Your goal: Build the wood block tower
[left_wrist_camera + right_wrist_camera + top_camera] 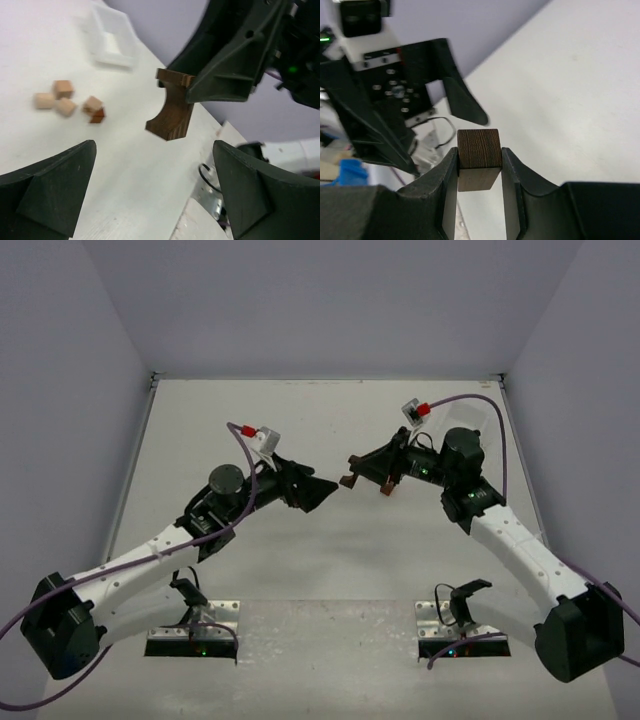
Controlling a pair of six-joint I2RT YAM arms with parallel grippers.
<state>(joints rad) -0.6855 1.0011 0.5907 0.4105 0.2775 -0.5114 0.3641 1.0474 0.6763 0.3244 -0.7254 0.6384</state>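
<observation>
The wood block tower [92, 105] is only loose pieces: no block sits on another in a proper stack. A small cluster lies on the white tabletop [125, 170]. It has three pale tan cubes [63, 89] close together and, just beside them, a fourth tan piece with a reddish-brown block [97, 116] touching its lower side. Beyond the cluster, near the wall, lies a clear tray [112, 40] (blurred in this view, so I cannot tell what it holds).

The only print in view is some fine white marking on the black plate of the left arm's wrist, seen from the right wrist camera. It is too small and blurred to read.

The right hand [479, 175] is clamped on a dark brown block [479, 157], with one finger pressed flat against each side. From the left wrist the dark brown block [170, 112] shows a flat end and a curved, arch-like cutout. Its grain is plain to see, and it juts out past the right hand's fingers.

The left hand [155, 190] stands wide apart, both fingers [50, 185] at the edges of its own view and nothing between them. The held block hangs ahead of that gap, apart from both fingers (neither touches it). The cluster lies well off to one side, beyond the near finger.

From above, the left hand [305, 488] and right hand [365, 475] point at each other over the middle of the tabletop. The dark block [349, 480] lies between their tips.
</observation>
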